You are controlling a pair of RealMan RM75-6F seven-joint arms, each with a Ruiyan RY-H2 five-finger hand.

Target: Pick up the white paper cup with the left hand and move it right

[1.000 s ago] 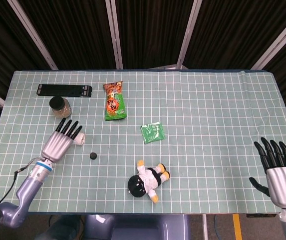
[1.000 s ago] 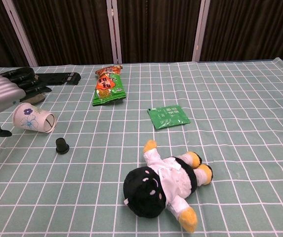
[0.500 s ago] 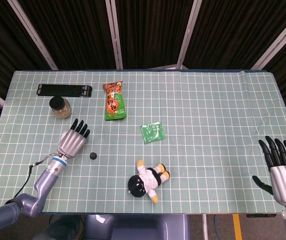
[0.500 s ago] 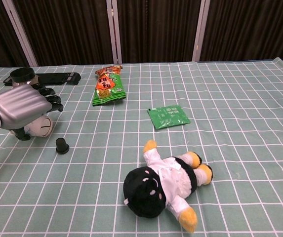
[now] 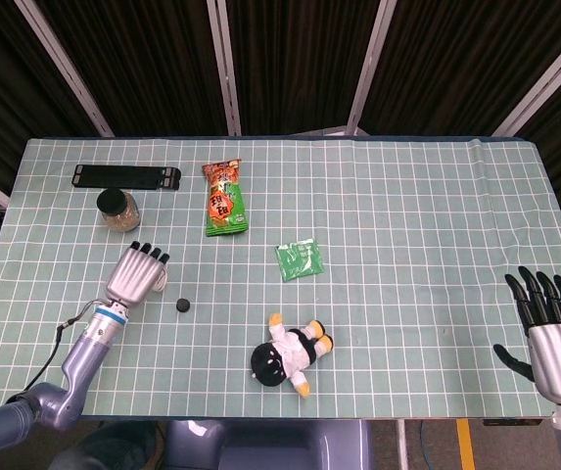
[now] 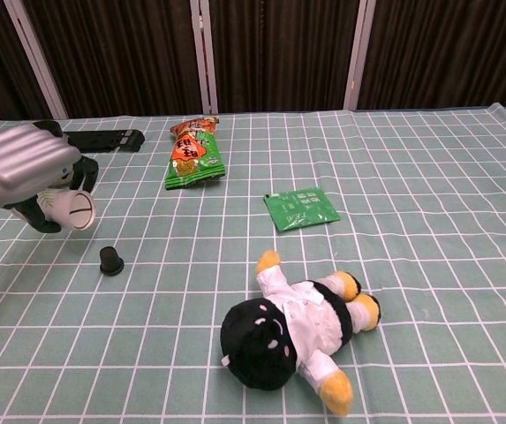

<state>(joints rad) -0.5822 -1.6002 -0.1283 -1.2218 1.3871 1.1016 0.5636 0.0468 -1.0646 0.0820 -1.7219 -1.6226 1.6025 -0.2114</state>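
The white paper cup (image 6: 75,210) lies on its side at the left of the table, its closed base facing right. My left hand (image 6: 25,170) is wrapped over it, fingers curled across the top and thumb underneath, so only the base and a strip of the wall show. From the head view my left hand (image 5: 138,274) covers the cup almost entirely. My right hand (image 5: 557,343) hovers at the table's near right corner, fingers spread, holding nothing; the chest view does not show it.
A small black cap (image 6: 110,260) sits just right of and nearer than the cup. A plush doll (image 5: 290,354), a green sachet (image 5: 299,258) and a snack packet (image 5: 224,199) lie further right. A jar (image 5: 117,209) and a black bar (image 5: 126,176) stand behind my left hand.
My left hand came down onto the cup and curled its fingers around it; the cup now sits a little higher and further left in the chest view. The right hand barely shifted.
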